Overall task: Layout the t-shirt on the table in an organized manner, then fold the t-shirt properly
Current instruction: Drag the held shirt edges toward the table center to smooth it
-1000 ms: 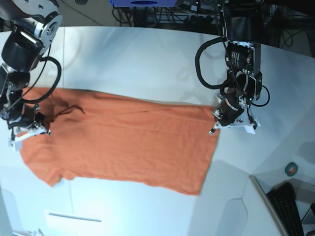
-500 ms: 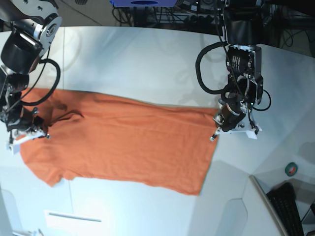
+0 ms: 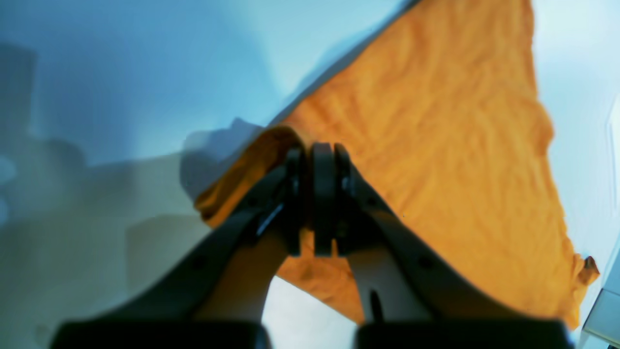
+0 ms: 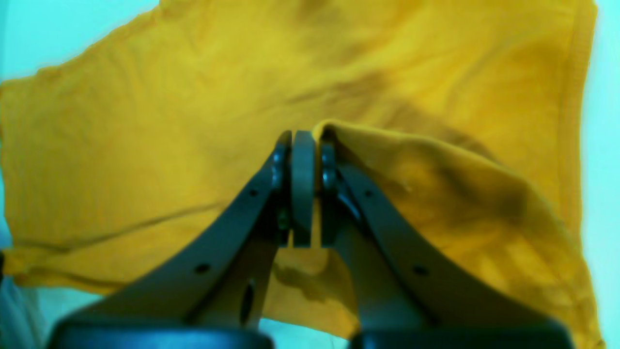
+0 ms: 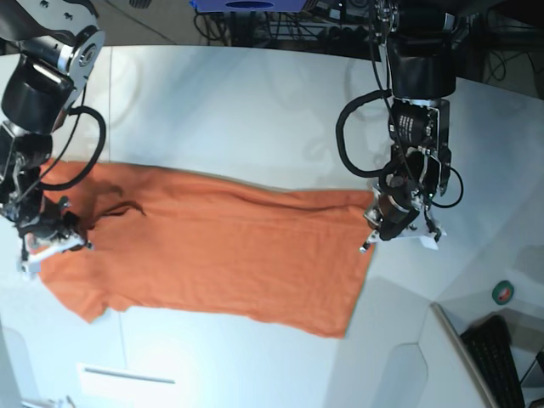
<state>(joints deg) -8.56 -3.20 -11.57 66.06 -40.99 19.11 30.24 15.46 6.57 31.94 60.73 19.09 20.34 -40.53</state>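
Note:
The orange t-shirt (image 5: 221, 251) lies spread lengthwise across the white table (image 5: 238, 110), mostly flat, with a dark crease near its collar end. At the shirt's right-hand corner in the base view, my left gripper (image 5: 375, 231) is shut, pinching a raised fold of the cloth edge (image 3: 271, 140) between its fingertips (image 3: 315, 155). At the other end my right gripper (image 5: 53, 240) is shut on the t-shirt (image 4: 411, 160), where a ridge of cloth lifts beside its fingers (image 4: 302, 143). The sleeve (image 5: 89, 302) lies flat below it.
A green tape roll (image 5: 503, 292) and a black keyboard (image 5: 497, 357) sit at the lower right beyond a raised table panel (image 5: 399, 365). Cables and equipment (image 5: 255, 21) line the far edge. A pale strip (image 5: 126, 374) lies near the front edge.
Both grippers have moved a little toward the table's front edge, dragging the held ends of the shirt with them. The shirt's far edge has shifted forward and straightened.

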